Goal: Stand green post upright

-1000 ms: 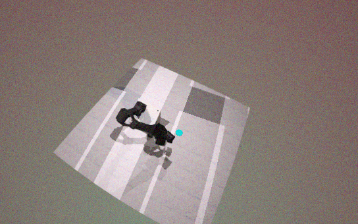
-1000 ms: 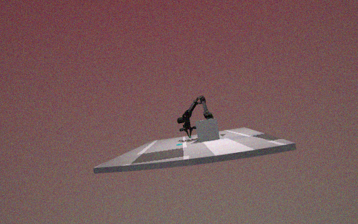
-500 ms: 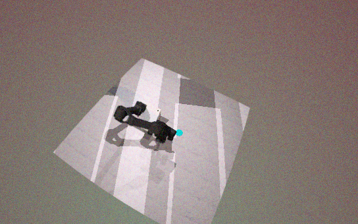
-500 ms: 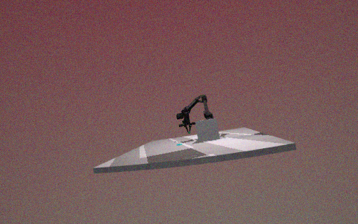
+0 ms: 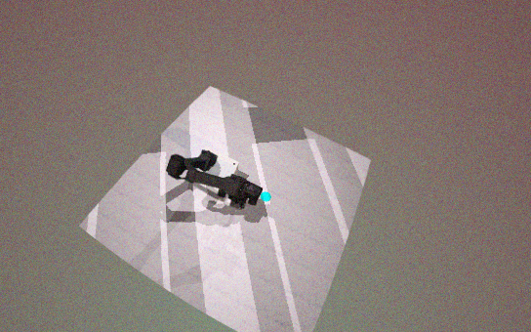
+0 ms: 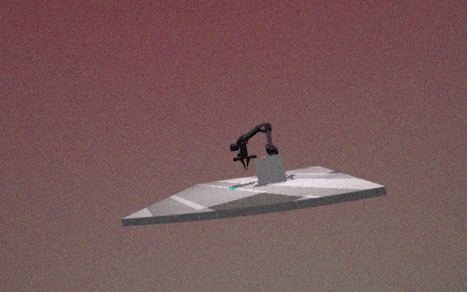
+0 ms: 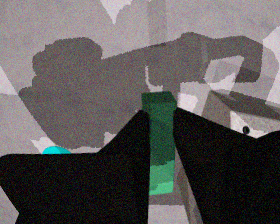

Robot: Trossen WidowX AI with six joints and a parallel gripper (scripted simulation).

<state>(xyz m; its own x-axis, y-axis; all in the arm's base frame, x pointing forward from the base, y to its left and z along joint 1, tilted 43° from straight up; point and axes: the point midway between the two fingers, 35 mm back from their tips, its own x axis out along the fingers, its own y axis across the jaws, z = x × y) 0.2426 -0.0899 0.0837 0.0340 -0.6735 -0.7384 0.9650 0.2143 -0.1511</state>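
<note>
The gripper (image 7: 161, 163) was clamped on the green post (image 7: 159, 137), carried clear above the striped table (image 6: 339, 185), with the cyan circle (image 5: 265, 197) just beyond the fingertips. To my eye the job was to bring the post squarely over the circle, lower it plumb until its base sat flat, and only then let go, or it would likely topple.

A bare test rig rather than any lived-in room: a single flat grey table (image 6: 326, 189) patterned with paler and darker stripes and patches stands alone against a plain, grainy reddish-brown backdrop. On it sits only a grey block pedestal (image 6: 270, 170) carrying a black jointed arm (image 6: 253, 135). No walls, furniture or tools show.
</note>
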